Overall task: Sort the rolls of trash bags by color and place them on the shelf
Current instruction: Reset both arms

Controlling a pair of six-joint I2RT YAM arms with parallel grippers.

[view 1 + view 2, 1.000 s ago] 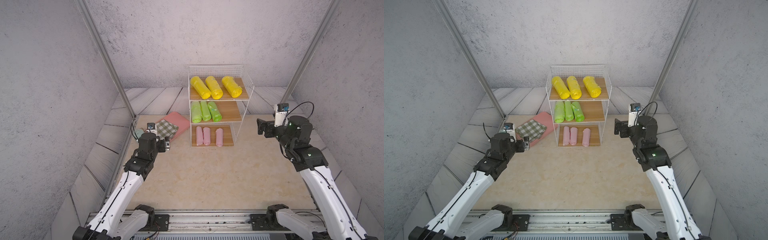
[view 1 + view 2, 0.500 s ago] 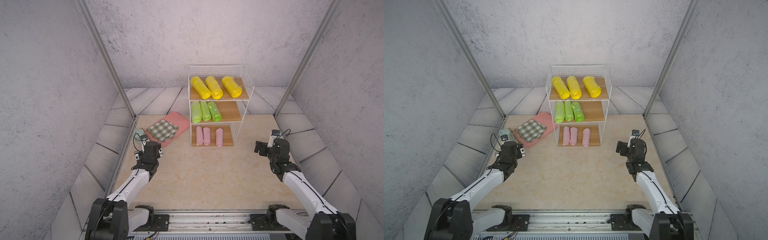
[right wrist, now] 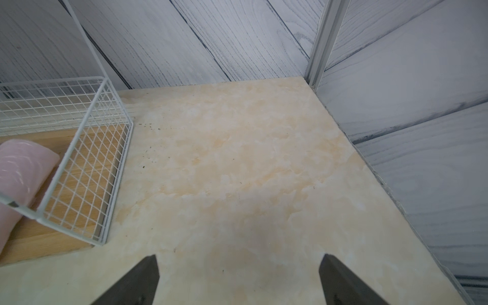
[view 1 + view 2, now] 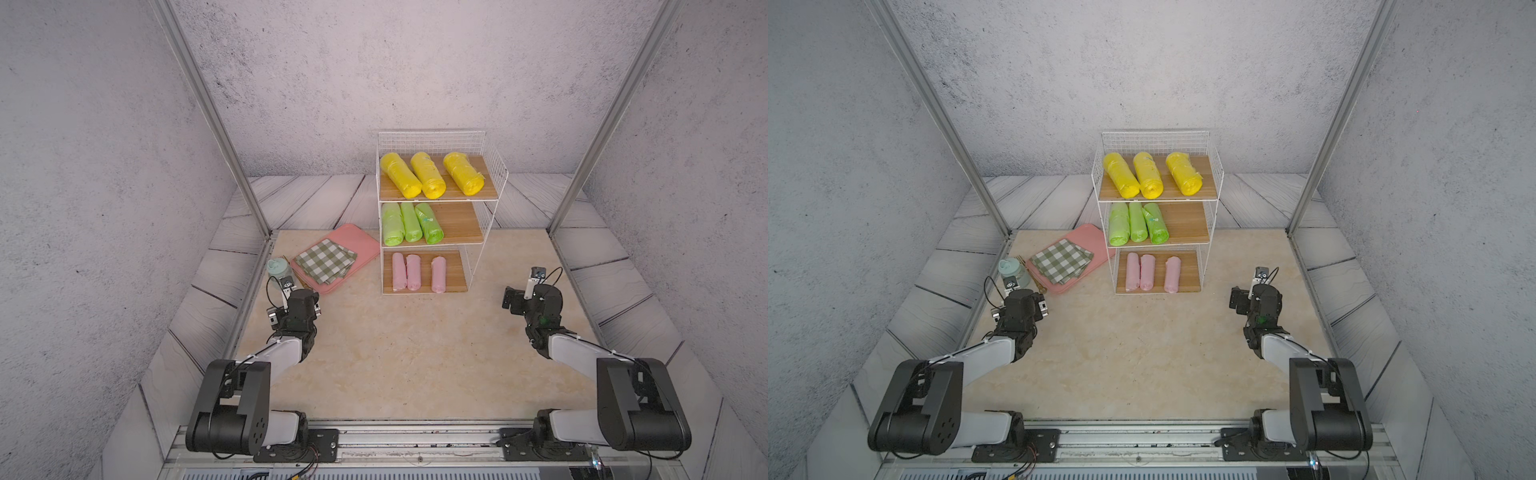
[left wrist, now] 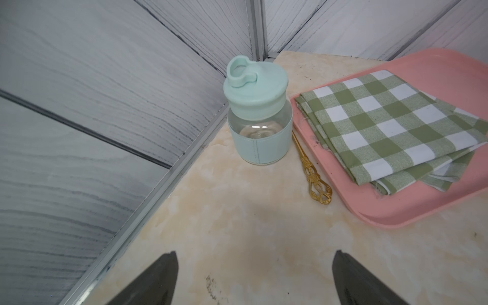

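Around: pink tray (image 4: 357, 239) carrying a folded checkered cloth (image 4: 326, 261), just left of the shelf; mint-lidded bottle (image 5: 260, 116) and gold utensil (image 5: 315, 179) by the counter's (image 4: 415, 353) left edge.
Shelf (image 4: 432, 143): mid far edge, white wire, wooden boards.
Rolls: crinkly; yellow rolls (image 4: 428, 176) top, green rolls (image 4: 410, 222) middle, pink rolls (image 4: 413, 272) bottom.
Left jaws: spread, empty.
Right jaws: spread, empty.

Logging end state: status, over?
Left gripper open, empty; right gripper open, empty. Shelf sorted: yellow rolls top, green rolls middle, pink rolls bottom. Nothing obstructing.
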